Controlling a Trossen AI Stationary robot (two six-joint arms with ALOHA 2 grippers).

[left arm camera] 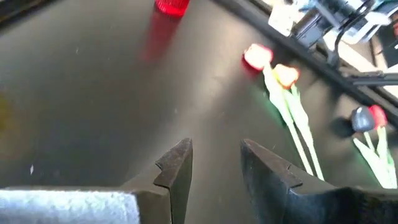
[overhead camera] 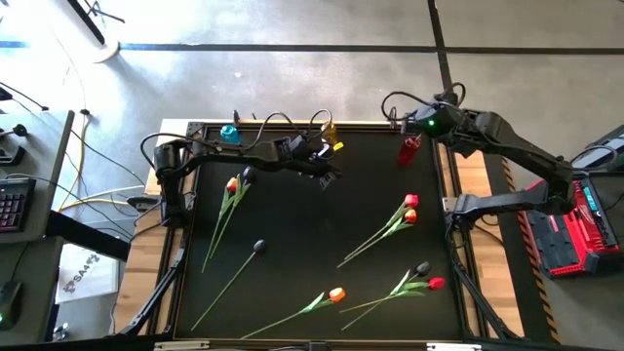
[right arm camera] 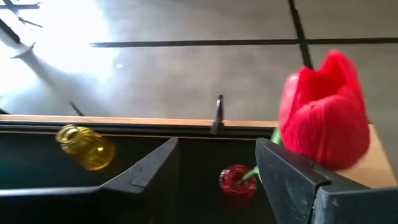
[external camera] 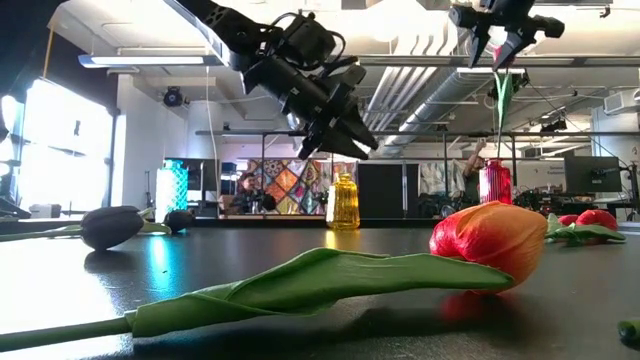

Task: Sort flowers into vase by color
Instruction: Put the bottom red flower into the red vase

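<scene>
1. My right gripper (right arm camera: 216, 148): directly above the red vase (right arm camera: 236, 180). Jaws stand partly apart with nothing between them.
2. Red tulip (right arm camera: 323, 112): head just beside the outer face of one of my right fingers (right arm camera: 292, 180), above the red vase. Its green stem (external camera: 503, 100) runs straight down into the vase's mouth.
3. My left gripper (left arm camera: 214, 152): over the black table (overhead camera: 292, 205), well apart from the red vase and close to the yellow vase (right arm camera: 87, 148). Jaws partly apart, holding nothing.
4. Teal vase (overhead camera: 230, 134): on the same back edge as the red vase, farther from it than the yellow one.
5. Red and orange tulip pair (overhead camera: 410, 208): lying flat, the loose flowers nearest the red vase, heads touching.
6. Black tulip (overhead camera: 422, 267) and another red tulip (overhead camera: 436, 283): side by side, farther from the red vase than the pair.
7. Orange tulip (overhead camera: 336, 293): near the front edge.
8. Single black tulip (overhead camera: 259, 246): mid-table.
9. Orange-red tulip (overhead camera: 232, 183) beside a black tulip (overhead camera: 247, 174): far across from the red vase, below the teal vase.
</scene>
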